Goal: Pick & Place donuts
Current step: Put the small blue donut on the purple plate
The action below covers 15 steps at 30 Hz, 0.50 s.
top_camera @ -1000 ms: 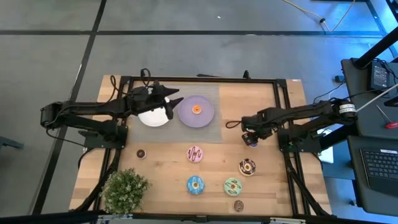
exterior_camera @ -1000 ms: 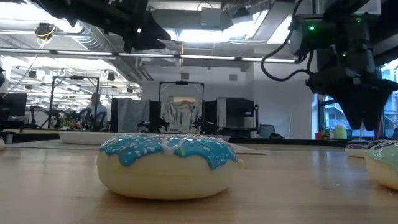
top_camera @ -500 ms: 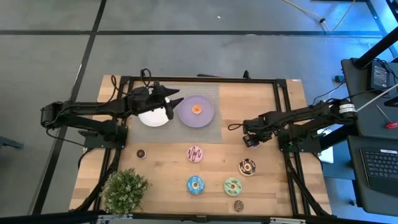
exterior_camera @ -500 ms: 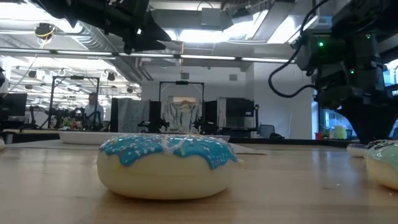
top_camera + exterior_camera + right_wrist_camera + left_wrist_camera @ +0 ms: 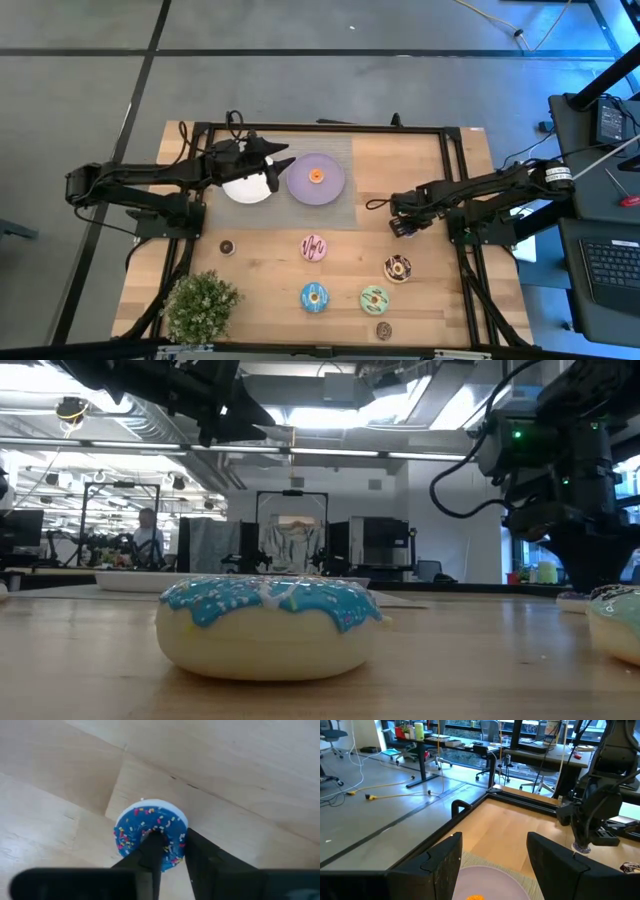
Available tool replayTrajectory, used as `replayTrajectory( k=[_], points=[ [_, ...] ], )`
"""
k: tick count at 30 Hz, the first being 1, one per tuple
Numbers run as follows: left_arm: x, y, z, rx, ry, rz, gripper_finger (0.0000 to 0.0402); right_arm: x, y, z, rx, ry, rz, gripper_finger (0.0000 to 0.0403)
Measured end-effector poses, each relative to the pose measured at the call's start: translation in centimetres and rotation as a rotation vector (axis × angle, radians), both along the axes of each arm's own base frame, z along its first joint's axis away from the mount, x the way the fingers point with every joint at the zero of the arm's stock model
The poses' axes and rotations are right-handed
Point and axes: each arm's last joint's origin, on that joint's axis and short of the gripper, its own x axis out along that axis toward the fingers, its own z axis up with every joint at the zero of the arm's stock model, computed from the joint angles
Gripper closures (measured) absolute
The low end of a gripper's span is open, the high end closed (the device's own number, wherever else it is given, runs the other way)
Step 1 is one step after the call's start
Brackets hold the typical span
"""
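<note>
The right tool is down at the right-centre of the pale wooden tabletop, its two dark fingers nearly together and pinching the rim of a small round donut with dark-blue icing, coloured sprinkles and a pale base; one finger sits in the ring's hole, the other outside its edge. Only the right wrist view shows this mini clearly; from above it is just a bluish speck under the tool. The high view lays out the others: a pink-iced donut at mid-table, a chocolate donut with sprinkles to its right, a blue donut and a green donut side by side nearer the front, a dark-brown mini at the left and another dark mini at the front edge. An orange mini lies in the middle of the smooth lilac plate, which rests on a grey mat beside a white plate. The left tool hovers half open and empty over those plates. In the low view the blue donut fills the foreground, glossy icing over a cream ring. A leafy potted plant stands at the front left corner.
</note>
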Motion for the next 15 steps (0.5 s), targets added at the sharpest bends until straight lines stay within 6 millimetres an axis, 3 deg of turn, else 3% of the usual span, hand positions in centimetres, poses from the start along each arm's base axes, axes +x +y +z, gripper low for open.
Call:
replayTrajectory(
  k=[7, 11, 15],
  points=[
    [0.0, 0.0, 0.1, 0.002, -0.001, 0.000, 0.0183, 1.1, 0.0, 1.3, -0.007, -0.057, 0.053, 0.0366],
    [-0.2, -0.1, 0.3, 0.006, -0.011, -0.001, 0.0183, 3.3, -0.5, 4.0, -0.041, -0.192, 0.180, 0.0363],
    [-0.3, -0.1, 0.6, 0.011, -0.028, 0.000, 0.0183, 6.0, -2.2, 7.3, -0.180, -0.392, 0.232, 0.0360]
  ],
)
